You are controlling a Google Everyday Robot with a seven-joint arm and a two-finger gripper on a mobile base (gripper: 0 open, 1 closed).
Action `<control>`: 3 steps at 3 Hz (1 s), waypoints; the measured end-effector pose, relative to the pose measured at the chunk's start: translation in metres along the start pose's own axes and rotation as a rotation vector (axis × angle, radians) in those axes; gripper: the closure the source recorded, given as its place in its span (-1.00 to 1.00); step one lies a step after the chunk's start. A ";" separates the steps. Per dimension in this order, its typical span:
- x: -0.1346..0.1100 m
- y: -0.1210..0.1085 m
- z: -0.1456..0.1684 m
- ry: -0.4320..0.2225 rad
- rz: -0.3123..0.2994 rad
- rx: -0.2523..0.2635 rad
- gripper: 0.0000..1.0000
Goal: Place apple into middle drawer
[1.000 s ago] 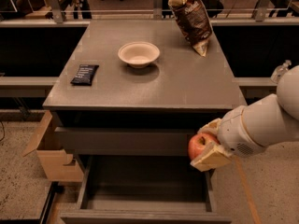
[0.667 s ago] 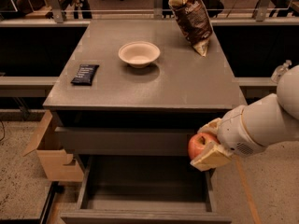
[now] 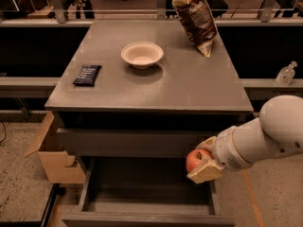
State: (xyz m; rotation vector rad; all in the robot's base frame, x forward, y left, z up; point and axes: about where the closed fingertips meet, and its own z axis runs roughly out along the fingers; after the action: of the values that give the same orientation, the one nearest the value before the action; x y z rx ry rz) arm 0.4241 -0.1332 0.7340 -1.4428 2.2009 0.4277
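Note:
The red apple [image 3: 194,159] with yellowish patches is held in my gripper [image 3: 201,161], which is shut on it. The pale fingers [image 3: 204,171] clamp the apple from behind and in front. The gripper hangs over the right rear part of the open middle drawer [image 3: 142,187], just in front of the cabinet's face. The drawer is pulled out at the bottom of the view, its flat floor bare. My white arm comes in from the right edge.
A slightly open upper drawer shows its tall front panel [image 3: 123,143]. On the cabinet top stand a pale bowl [image 3: 142,55], a dark snack packet [image 3: 87,74] and a chip bag [image 3: 195,18]. A cardboard box [image 3: 52,155] sits left of the cabinet. A sanitizer bottle [image 3: 286,74] is at the right.
My gripper with the apple has come down a little and slightly left, closer to the open drawer. Nothing else has moved.

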 end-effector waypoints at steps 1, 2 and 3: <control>0.020 -0.006 0.044 0.002 0.033 -0.018 1.00; 0.036 -0.011 0.089 -0.012 0.047 -0.025 1.00; 0.060 -0.012 0.166 -0.049 0.086 -0.085 1.00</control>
State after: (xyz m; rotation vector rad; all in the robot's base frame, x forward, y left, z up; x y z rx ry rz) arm 0.4506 -0.1011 0.5616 -1.3688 2.2357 0.5873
